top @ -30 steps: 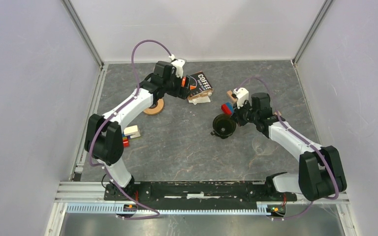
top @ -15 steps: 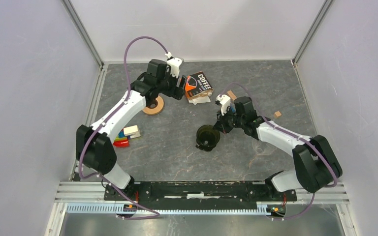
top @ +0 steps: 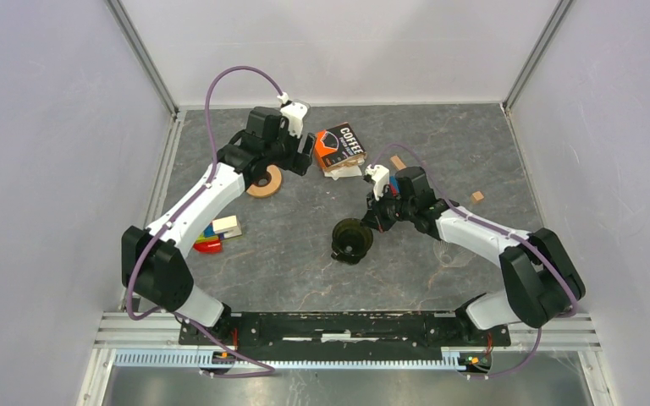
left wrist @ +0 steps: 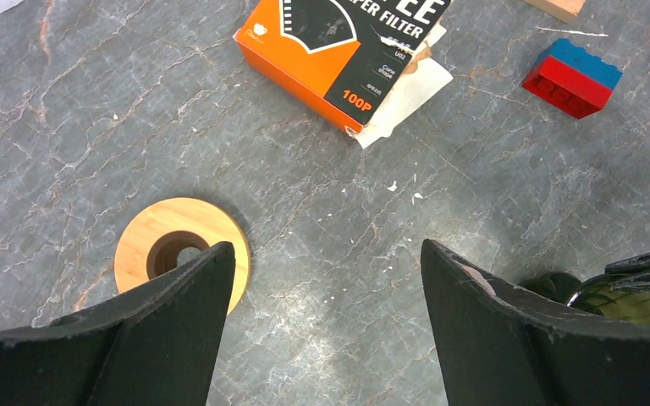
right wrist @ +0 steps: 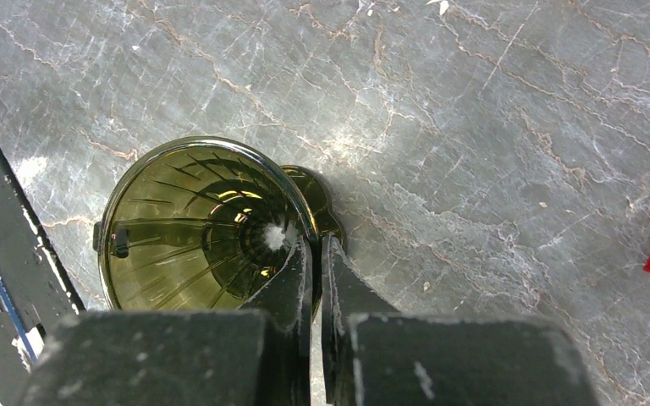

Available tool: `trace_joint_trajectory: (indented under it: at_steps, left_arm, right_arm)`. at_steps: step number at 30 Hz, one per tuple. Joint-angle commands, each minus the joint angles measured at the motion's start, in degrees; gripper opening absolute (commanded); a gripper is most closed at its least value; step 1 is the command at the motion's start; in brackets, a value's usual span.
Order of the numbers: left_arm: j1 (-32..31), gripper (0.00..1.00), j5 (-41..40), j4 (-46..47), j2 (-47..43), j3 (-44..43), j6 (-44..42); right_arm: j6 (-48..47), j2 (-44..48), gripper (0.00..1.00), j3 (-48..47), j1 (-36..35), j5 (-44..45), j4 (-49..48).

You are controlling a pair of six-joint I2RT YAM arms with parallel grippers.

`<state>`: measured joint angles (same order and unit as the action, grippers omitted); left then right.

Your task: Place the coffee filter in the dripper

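dripper (right wrist: pixel 188 227) mouth facing up, rim pinched by right gripper (right wrist: pixel 316 247)

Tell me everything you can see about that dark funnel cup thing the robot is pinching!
The dripper is a round funnel, see-through and smoky olive-brown, like tinted glass or plastic. Curved ribs swirl down inside to a small centre hole. It faces mouth-up and is empty, with no paper inside. The right end effector is shut on its rim, one finger inside, one outside. It is over the grey marbled table, near the middle; whether it rests on it is unclear.
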<state>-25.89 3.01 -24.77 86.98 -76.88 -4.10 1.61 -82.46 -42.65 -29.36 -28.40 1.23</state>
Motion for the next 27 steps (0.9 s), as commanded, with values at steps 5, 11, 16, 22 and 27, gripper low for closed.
trace_joint_trajectory:
  at_steps: [5,11,16,22,27]
  left_arm:
    - [-0.13,0.88,-1.50,2.18,-0.98,0.12,-3.31]
    - [0.33,0.96,-7.21,-0.39,1.86,-0.67,-3.66]
    - [5.34,1.00,-8.98,-6.27,6.91,-4.88,0.72]
    - [12.75,1.00,-8.31,-13.13,13.82,-10.63,0.76]
    - [17.42,0.92,-8.73,-15.56,19.71,-13.19,-0.85]
  right_arm:
    - [-1.10,2.11,0.05,-2.59,-0.10,3.26,2.62]
    - [-2.96,1.26,0.22,-3.21,-0.12,3.08,2.97]
    - [-5.52,0.87,0.49,-4.91,-0.17,3.14,4.80]
    - [-8.88,3.74,0.65,-5.62,-0.17,3.79,5.82]
    - [-12.50,6.84,0.65,-6.56,-0.17,4.86,7.56]
